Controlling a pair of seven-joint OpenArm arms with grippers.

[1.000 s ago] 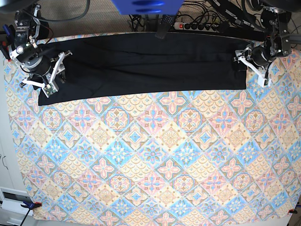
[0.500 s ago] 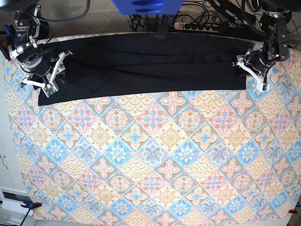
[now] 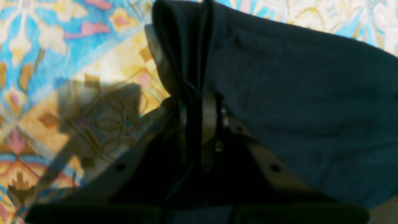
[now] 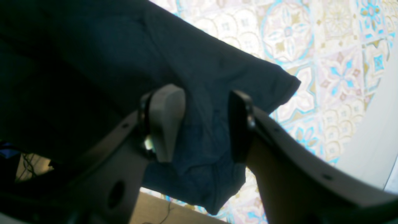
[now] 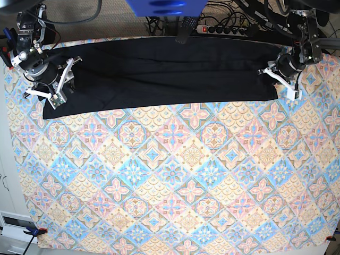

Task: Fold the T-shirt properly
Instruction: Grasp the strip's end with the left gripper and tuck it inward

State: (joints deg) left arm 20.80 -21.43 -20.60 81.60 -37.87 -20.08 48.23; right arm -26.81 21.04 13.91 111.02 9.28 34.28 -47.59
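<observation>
Two arms sit at the far corners of the patterned tablecloth [image 5: 175, 175] in the base view, and between them we see the T-shirt [image 5: 170, 71] stretched as a long black band along the far edge of the table. Our left gripper [image 5: 282, 81] is at the band's end on that view's right; our right gripper [image 5: 59, 85] is at the opposite end, over the cloth's near corner.

From the left wrist camera, we see the left gripper [image 3: 199, 124] with its jaws drawn narrow, pinching a bunched fold of the T-shirt [image 3: 295, 102] that rises up between them, the tablecloth [image 3: 62, 62] showing to the side.

From the right wrist camera, our right gripper [image 4: 206, 121] has its jaws parted, with the T-shirt [image 4: 199, 71] showing beyond the empty gap; the pale fingertip [image 4: 166, 119] is clear of the fabric, though we cannot tell whether the dark one touches it.
</observation>
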